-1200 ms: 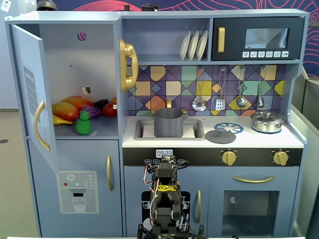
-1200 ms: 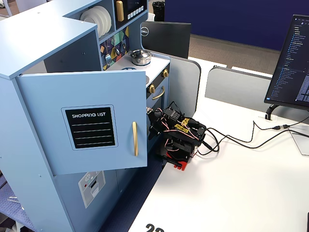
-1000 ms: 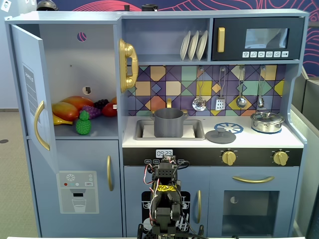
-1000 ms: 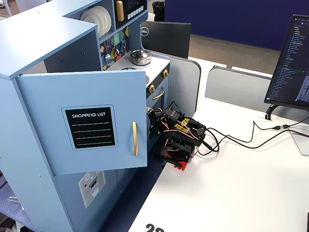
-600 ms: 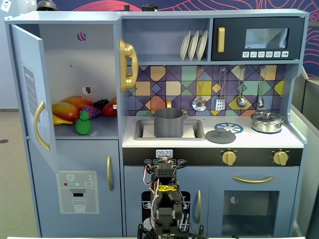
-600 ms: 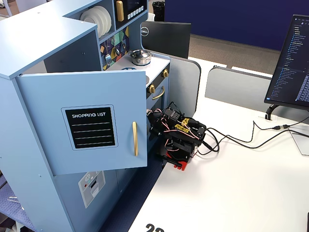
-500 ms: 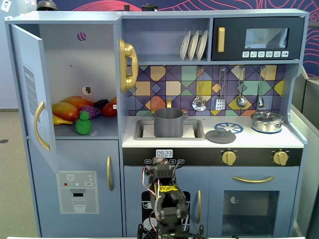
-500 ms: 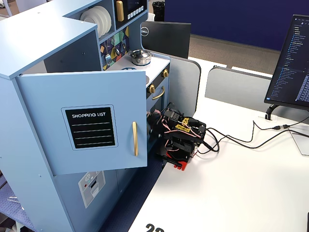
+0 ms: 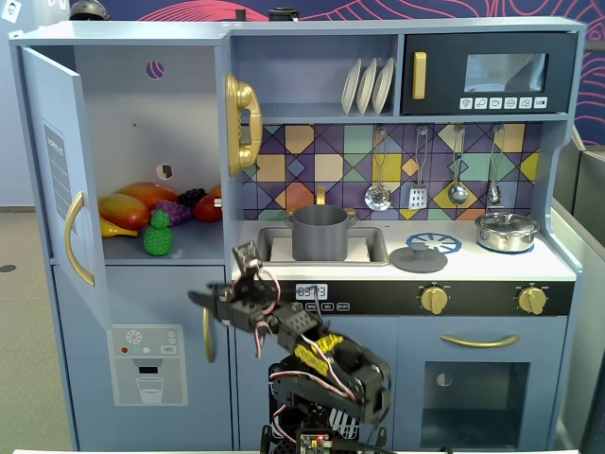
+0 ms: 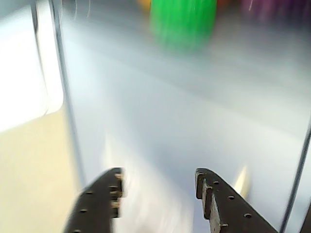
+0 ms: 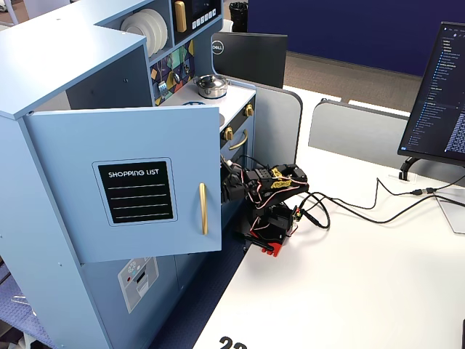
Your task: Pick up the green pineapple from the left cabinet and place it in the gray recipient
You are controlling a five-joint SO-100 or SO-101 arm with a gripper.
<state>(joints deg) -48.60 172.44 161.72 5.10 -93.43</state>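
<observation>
Green and bumpy, the pineapple [image 9: 158, 235] sits at left of centre in a fixed view, on the shelf of the open cabinet [image 9: 142, 142], in front of the mango [image 9: 132, 203] and grapes [image 9: 175, 210]. The pot [image 9: 319, 233] stands in the sink, right of it at centre frame. The gripper [image 9: 203, 299] hangs lower down, below the shelf edge and well apart from the fruit; its tips can be seen here.

Wrist view: the pineapple [image 10: 182, 22] is a green smear at top centre, with the two fingers [image 10: 97, 199] at the bottom edge, spread with a clear gap and holding nothing.

In a fixed view from the side, the cabinet door [image 11: 131, 185] fills the left middle and hides the fruit; the arm [image 11: 269, 196] shows just right of it.

It looks like light, hard, hollow plastic, stiff and probably slick on the bumps. I judge the round body the best hold, pinched across its middle below the leaves.
</observation>
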